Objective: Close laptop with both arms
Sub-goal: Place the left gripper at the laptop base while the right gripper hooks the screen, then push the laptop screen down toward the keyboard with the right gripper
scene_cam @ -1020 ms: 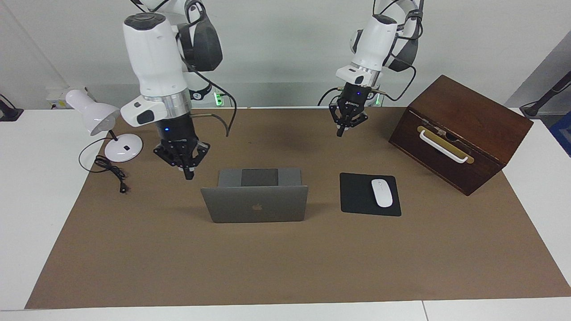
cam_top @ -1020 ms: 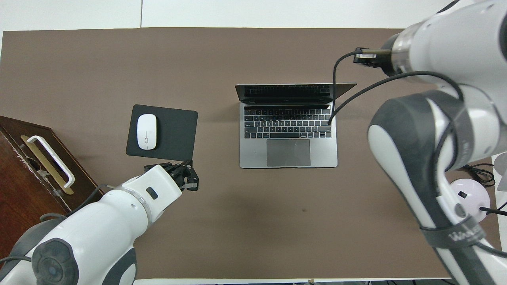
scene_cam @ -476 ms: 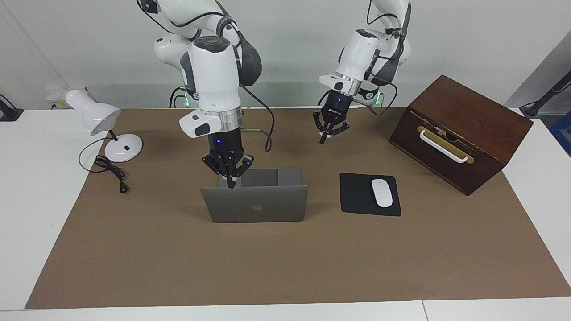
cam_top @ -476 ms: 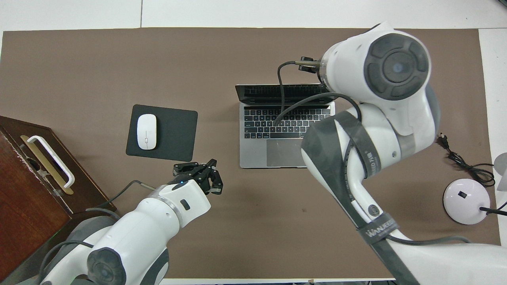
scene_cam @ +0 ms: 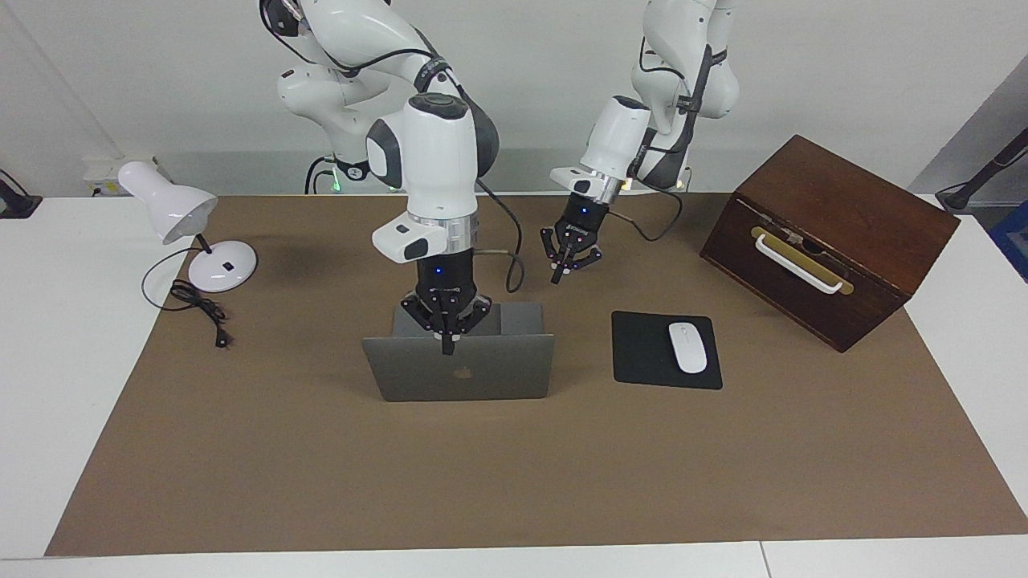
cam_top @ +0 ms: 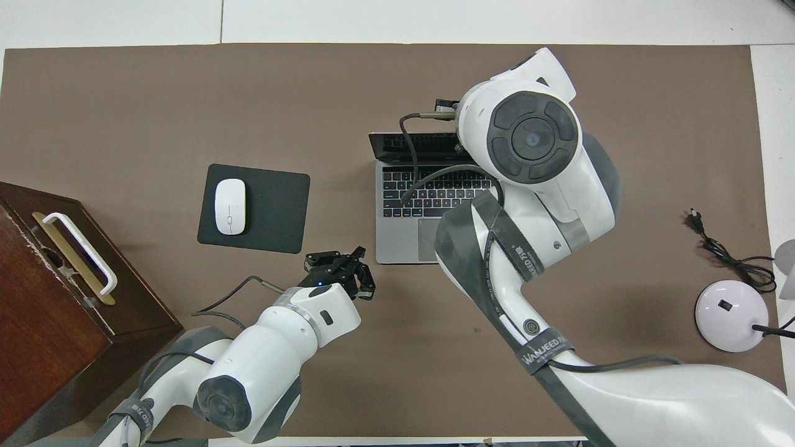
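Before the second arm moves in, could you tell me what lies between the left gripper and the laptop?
Nothing: in the facing view only bare brown mat separates the left gripper from the laptop.

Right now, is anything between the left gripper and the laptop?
Nothing visible. The left gripper hangs over bare mat beside the laptop, at its corner nearest the robots. The right gripper is at the lid's top edge. The mouse pad lies off to one side.

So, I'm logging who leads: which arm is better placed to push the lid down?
Right: its pincer is at the thin silver-grey laptop's lid top, while the left pincer hangs over bare mat.
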Tool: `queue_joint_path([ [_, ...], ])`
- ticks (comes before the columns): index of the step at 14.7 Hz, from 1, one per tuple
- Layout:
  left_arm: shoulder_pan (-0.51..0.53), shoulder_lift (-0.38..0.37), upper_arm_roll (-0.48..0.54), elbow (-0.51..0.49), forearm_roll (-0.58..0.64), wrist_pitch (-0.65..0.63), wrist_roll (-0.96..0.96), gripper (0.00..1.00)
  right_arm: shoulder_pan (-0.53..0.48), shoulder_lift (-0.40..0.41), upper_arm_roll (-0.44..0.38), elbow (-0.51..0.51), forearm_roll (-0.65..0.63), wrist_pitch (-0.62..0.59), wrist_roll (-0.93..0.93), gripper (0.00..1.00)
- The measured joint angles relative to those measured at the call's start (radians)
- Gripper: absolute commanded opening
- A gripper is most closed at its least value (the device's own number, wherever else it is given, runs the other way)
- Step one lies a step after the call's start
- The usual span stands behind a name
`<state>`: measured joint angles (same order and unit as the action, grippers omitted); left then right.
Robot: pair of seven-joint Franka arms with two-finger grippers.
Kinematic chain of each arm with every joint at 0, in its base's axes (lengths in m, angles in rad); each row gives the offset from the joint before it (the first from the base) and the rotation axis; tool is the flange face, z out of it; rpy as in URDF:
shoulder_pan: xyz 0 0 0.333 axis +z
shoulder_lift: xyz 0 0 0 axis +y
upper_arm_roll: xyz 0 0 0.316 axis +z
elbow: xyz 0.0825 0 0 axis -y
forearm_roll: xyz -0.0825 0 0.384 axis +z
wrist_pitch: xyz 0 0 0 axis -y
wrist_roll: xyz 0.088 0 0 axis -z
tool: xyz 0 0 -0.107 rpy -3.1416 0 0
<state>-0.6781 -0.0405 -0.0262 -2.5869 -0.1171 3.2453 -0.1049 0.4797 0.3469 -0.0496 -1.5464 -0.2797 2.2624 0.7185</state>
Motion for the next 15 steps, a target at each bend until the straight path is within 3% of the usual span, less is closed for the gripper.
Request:
queue_joint_path([
  [5, -0.005, 0.073, 0.0, 0.011, 0.001, 0.087, 0.014, 0.0, 0.026, 0.023, 0.0, 0.001, -0.023, 0.055, 0.0, 0.0],
  [15, -0.047, 0.281, 0.001, 0.084, 0.001, 0.23, 0.019, 0.0, 0.022, 0.033, -0.003, -0.011, 0.017, 0.047, -0.005, 0.0],
])
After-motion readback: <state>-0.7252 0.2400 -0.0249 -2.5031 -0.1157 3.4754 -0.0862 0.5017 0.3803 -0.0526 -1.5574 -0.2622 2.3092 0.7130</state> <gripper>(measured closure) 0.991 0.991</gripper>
